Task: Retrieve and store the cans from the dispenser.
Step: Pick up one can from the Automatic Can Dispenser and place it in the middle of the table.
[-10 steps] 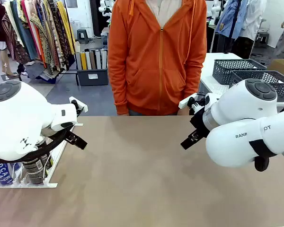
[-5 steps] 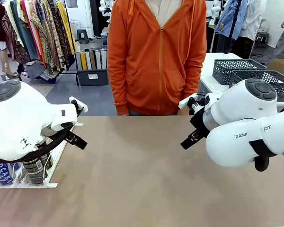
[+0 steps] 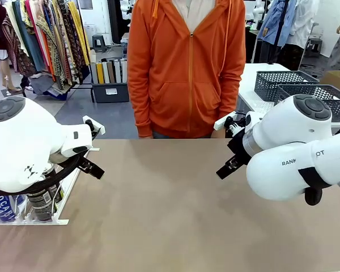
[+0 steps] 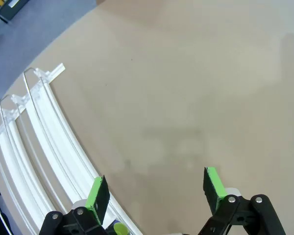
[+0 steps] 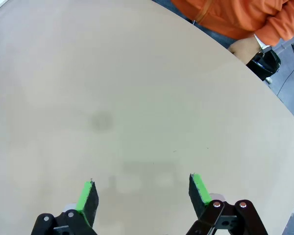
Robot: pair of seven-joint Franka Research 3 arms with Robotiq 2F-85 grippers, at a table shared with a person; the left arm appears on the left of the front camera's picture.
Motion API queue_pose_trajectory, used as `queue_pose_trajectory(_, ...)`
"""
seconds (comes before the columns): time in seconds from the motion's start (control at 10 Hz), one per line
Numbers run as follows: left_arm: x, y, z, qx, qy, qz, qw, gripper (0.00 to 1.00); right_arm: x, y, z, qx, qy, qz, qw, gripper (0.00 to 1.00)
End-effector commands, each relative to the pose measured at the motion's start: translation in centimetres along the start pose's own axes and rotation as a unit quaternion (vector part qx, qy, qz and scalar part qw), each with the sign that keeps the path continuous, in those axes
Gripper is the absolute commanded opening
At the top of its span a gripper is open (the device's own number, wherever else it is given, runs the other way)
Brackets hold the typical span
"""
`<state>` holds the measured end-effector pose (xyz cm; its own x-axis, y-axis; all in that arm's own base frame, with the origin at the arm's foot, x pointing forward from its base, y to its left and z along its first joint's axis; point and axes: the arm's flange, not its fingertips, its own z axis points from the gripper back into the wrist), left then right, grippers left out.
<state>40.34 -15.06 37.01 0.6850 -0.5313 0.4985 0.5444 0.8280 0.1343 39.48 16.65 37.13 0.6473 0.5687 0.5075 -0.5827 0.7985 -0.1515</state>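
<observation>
Nearest, at the left front corner of the desk (image 3: pixel 175 221): a blue can (image 3: pixel 1 208) and a dark can (image 3: pixel 42 203), upright side by side at the front end of the dispenser (image 3: pixel 31 220), half hidden behind the bulk of the left arm (image 3: pixel 22 141). Probably pushed up to the front tabs so as to be taken from that end. Another dark can made out behind them.

Just past them, the left pincer (image 4: pixel 156 186): pads apart, clamped on nothing, aimed down at bare desk with the white rails bending away at one side. Seemingly held wide to be ready for a can, yet lined up with none.

Across the middle, the right pincer (image 5: pixel 143 190): likewise spread and empty over bare desk, well apart from the dispenser, apparently just waiting.

At the far edge, a person (image 3: pixel 187 73) in an orange hoodie, one hand (image 5: pixel 245 48) by the rim, seemingly looking on rather than helping.

Farthest back, at the right: two dark mesh baskets (image 3: pixel 283 82), a likely store, though not certain.

By the look of it, retrieval not yet begun.
</observation>
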Motion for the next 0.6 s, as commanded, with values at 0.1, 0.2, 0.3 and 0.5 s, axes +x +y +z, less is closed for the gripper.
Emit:
queue_pose_trajectory(0.1, 0.01, -0.01, 0.01, 0.000, 0.000, 0.000, 1.000, 1.00, 0.00, 0.00, 0.00, 0.000, 0.000, 0.000, 1.000, 1.00)
queue_pose_trajectory(0.2, 0.01, -0.01, 0.01, 0.000, 0.000, 0.000, 1.000, 1.00, 0.00, 0.00, 0.00, 0.000, 0.000, 0.000, 1.000, 1.00)
queue_pose_trajectory(0.3, 0.01, -0.01, 0.01, 0.000, 0.000, 0.000, 1.000, 1.00, 0.00, 0.00, 0.00, 0.000, 0.000, 0.000, 1.000, 1.00)
queue_pose_trajectory(0.5, 0.01, -0.01, 0.01, 0.000, 0.000, 0.000, 1.000, 1.00, 0.00, 0.00, 0.00, 0.000, 0.000, 0.000, 1.000, 1.00)
